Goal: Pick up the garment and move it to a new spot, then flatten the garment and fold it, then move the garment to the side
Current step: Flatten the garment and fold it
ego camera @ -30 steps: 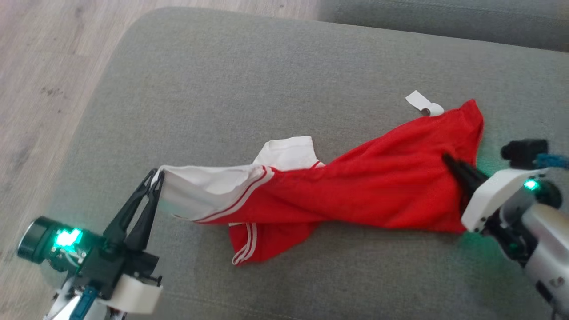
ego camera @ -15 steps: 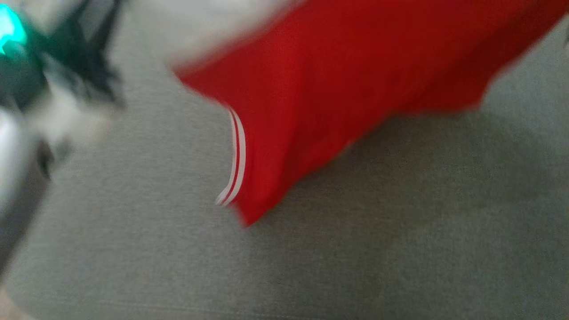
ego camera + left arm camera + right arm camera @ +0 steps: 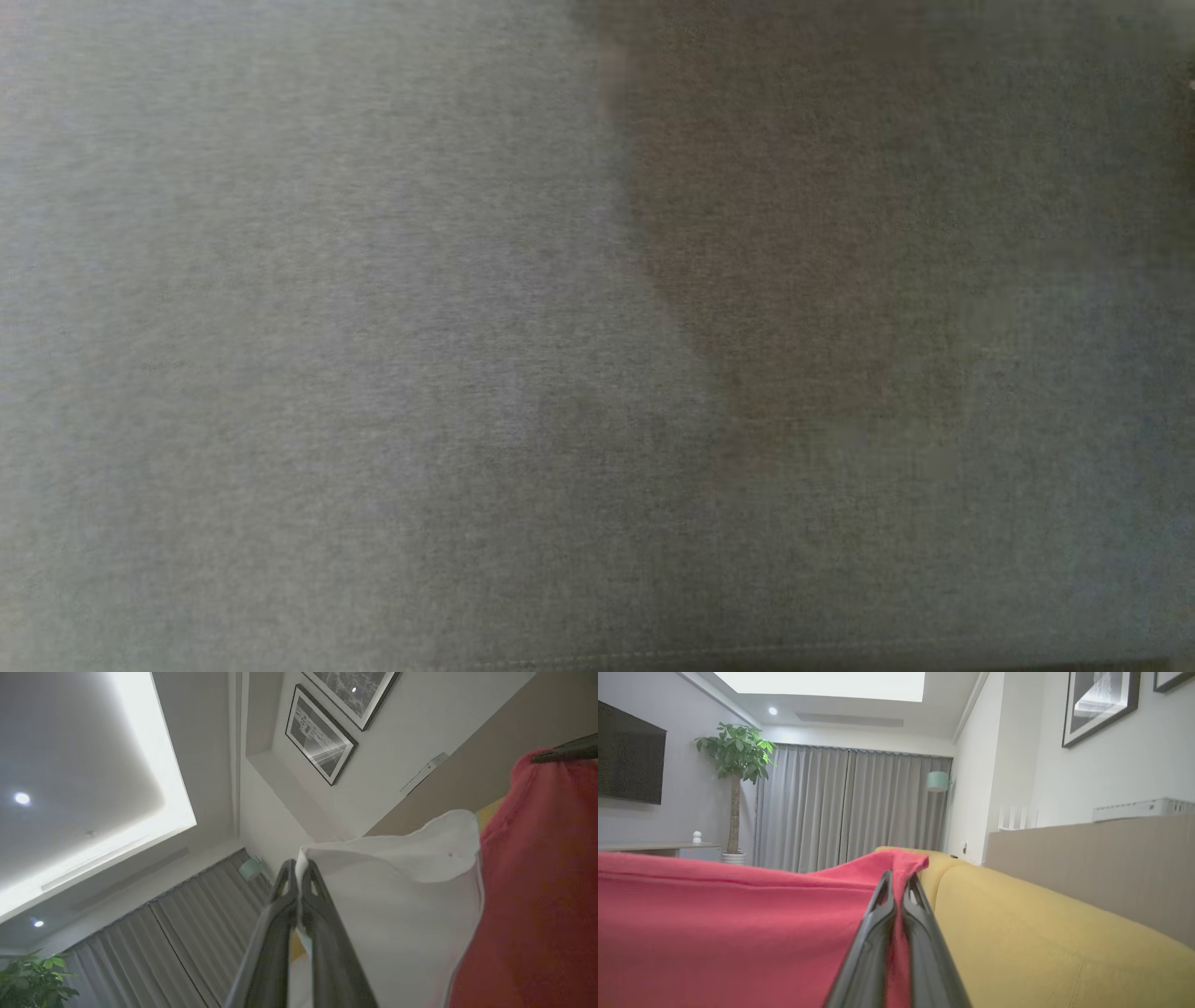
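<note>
As left gripper (image 3: 299, 870) and right gripper (image 3: 898, 879) pinch it, garment (image 3: 537, 882) seemingly hangs.

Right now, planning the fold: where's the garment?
Wrist views: the garment spans both grippers: left gripper pinches its white end, right gripper its red edge by the yellow sofa.

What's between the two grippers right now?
The garment: white cloth from the left gripper, then red up to the right gripper, seen in the left wrist view.

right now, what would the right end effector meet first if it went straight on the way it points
The red garment that the right end effector pinches; past it, probably the yellow cushion, though depth is unclear.
</note>
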Robot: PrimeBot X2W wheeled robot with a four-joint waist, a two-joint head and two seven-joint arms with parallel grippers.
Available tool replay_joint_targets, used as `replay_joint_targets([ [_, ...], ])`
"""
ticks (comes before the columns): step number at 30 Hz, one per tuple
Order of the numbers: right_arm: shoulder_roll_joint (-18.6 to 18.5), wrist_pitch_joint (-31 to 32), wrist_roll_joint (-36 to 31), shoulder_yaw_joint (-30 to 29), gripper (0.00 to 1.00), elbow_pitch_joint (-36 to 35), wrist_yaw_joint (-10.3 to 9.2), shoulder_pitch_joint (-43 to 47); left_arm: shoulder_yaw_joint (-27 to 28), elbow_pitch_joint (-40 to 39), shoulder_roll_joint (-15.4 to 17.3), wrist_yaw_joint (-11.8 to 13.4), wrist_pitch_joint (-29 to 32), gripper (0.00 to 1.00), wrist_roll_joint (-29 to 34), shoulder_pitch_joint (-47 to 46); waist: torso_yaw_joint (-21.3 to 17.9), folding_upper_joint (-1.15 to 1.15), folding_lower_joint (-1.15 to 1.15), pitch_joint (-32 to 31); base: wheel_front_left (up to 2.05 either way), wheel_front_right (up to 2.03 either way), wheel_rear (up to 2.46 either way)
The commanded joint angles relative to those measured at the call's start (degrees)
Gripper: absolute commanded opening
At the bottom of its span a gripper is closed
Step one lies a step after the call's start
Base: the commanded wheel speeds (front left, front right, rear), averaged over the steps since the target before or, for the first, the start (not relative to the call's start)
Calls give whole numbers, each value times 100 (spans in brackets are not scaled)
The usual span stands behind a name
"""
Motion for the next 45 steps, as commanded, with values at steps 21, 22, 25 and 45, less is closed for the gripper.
replay_joint_targets([
  [21, 1365, -27, -1489, -3184, 0, -2616, 37, 7547, -388, -3073, 1631, 1052, 385, 0, -549, 7137, 453, 0, -2, -1401, 0, 0, 0],
  [22, 1546, -27, -1598, -3352, 0, -2831, 37, 7929, -446, -3265, 1687, 1145, 495, 0, -616, 7462, 475, 0, -2, -1463, 0, 0, 0],
  [25, 2084, -16, -1837, -3737, 0, -3434, 37, 8842, -590, -3865, 1820, 1388, 794, 0, -813, 8245, 524, 0, -2, -1578, 0, 0, 0],
  [45, 3164, 376, -2951, -4210, 0, -3355, 37, 8361, -905, -2560, 1246, 126, 1046, 0, -366, 5336, -92, 0, -2, -875, 0, 0, 0],
])
